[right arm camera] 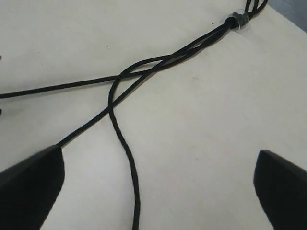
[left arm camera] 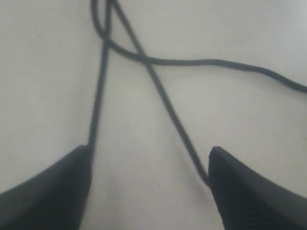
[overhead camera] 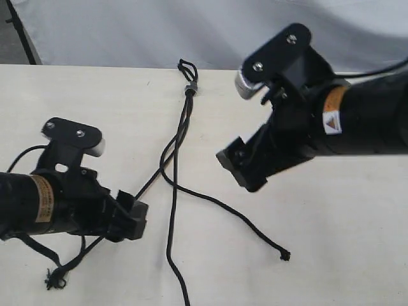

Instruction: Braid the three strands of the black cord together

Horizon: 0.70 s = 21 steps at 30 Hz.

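Exterior view: right arm [overhead camera: 357, 121] hovers beside three strands [overhead camera: 173, 204] on table [overhead camera: 331, 242].

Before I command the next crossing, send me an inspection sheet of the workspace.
Surface: cream matte tabletop, flat, no spills seen.
Job's things: thin black cord with end loop and grey band; three thin black strands cross loosely below the band, then fan out unbraided: left strand, middle strand, right strand.
Clutter: nothing seen.
Grippers: left black claw open, low, strands beside both fingers; right black claw open, holding nothing.
Cables: thick black cable at left arm, another at right.
Surroundings: pale grey backdrop cloth.
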{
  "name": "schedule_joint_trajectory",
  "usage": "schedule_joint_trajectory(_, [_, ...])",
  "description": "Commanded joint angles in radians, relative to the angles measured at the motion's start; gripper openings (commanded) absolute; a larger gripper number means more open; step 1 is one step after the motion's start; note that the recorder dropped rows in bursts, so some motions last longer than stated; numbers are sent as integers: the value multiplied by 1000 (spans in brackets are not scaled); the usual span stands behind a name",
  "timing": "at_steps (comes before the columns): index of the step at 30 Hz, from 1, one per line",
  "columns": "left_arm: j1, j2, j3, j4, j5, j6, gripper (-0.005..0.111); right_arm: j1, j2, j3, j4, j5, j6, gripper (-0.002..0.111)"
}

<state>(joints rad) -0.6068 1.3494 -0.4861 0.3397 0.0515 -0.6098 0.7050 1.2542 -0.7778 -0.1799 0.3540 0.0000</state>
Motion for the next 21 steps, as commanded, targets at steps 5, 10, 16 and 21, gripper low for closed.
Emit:
schedule_joint_trajectory(5, [-201, 233, -240, -11, 269, 6, 66, -5, -201, 331, -5, -279, 40, 105])
schedule_joint_trajectory(10, [-225, 389, -367, -18, 410, 6, 66, -5, -291, 439, -5, -354, 56, 105])
schedule_joint_trajectory(16, [-225, 494, -452, -98, 447, 59, 66, -5, -368, 465, -5, -339, 56, 105])
schedule_joint_trajectory(21, [-225, 525, -462, -281, 452, 269, 47, -5, -382, 465, -5, -337, 56, 105])
